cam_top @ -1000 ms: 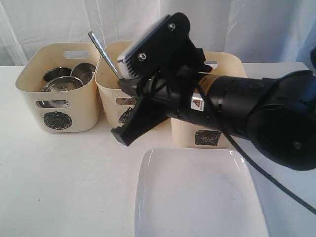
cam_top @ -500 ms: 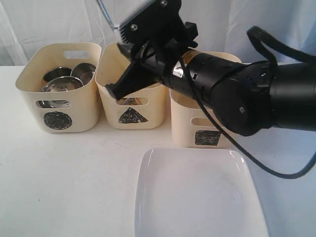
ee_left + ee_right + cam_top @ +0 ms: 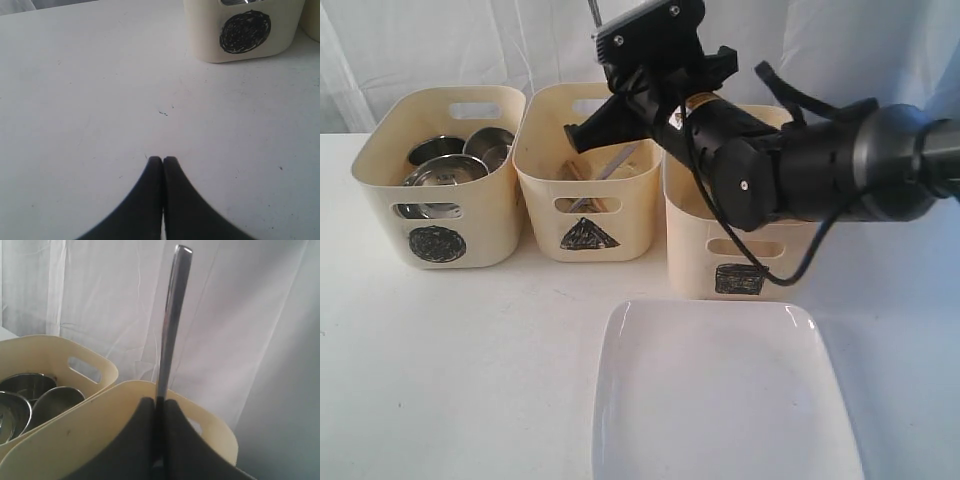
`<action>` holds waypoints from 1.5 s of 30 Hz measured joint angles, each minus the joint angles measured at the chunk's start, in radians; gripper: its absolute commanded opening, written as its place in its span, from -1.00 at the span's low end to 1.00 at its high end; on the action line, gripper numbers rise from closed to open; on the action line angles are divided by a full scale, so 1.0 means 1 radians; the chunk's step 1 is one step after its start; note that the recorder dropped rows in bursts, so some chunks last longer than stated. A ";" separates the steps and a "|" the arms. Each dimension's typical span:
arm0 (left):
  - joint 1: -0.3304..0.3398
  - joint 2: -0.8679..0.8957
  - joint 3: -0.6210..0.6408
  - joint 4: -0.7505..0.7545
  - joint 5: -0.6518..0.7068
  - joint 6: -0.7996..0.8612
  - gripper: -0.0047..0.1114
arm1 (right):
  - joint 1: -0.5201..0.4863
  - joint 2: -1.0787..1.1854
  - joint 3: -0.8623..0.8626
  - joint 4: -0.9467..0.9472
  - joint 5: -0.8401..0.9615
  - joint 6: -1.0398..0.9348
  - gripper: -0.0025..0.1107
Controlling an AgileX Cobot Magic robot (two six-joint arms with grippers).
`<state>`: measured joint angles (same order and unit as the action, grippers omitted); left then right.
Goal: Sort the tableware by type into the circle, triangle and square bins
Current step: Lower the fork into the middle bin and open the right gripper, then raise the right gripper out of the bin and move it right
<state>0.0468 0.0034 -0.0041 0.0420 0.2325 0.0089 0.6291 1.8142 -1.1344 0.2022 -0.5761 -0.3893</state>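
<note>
My right gripper (image 3: pixel 582 132) (image 3: pixel 160 402) is shut on the handle of a steel utensil (image 3: pixel 172 315) (image 3: pixel 592 8) that stands upright. Its working end is hidden, so I cannot tell whether it is the fork, knife or spoon. It hangs over the triangle bin (image 3: pixel 545 170) (image 3: pixel 100 405), which holds wooden chopsticks (image 3: pixel 578 172) and another steel utensil (image 3: pixel 618 160). The circle bin (image 3: pixel 380 180) (image 3: pixel 245 30) (image 3: pixel 95 357) holds steel bowls and mugs (image 3: pixel 445 170) (image 3: pixel 50 397). The square bin (image 3: pixel 740 280) stands at the right. The white plate (image 3: pixel 720 400) lies in front. My left gripper (image 3: pixel 163 159) is shut and empty over the table.
The white table (image 3: pixel 470 380) (image 3: pixel 100 90) carries the three bins in a row at the back. A white curtain (image 3: pixel 420 40) (image 3: pixel 240 315) hangs behind them. The right arm's black body (image 3: pixel 820 170) stretches over the square bin.
The right arm has swung up and back with the steel utensil, from in front of the triangle bin to above it. The utensil now points straight up.
</note>
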 measured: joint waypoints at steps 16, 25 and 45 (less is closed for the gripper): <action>0.000 0.000 0.000 0.000 0.000 0.000 -0.92 | 0.000 0.208 -0.178 0.006 0.044 -0.004 -0.76; 0.000 0.000 0.000 0.000 0.000 0.000 -0.92 | -0.042 0.208 -0.178 0.079 0.077 -0.004 0.20; 0.000 0.000 0.000 0.000 0.000 0.000 -0.92 | -0.156 -0.142 -0.180 0.208 0.541 -0.178 0.21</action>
<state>0.0468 0.0034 -0.0041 0.0420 0.2325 0.0089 0.4729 1.6719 -1.3148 0.4105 -0.0350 -0.5674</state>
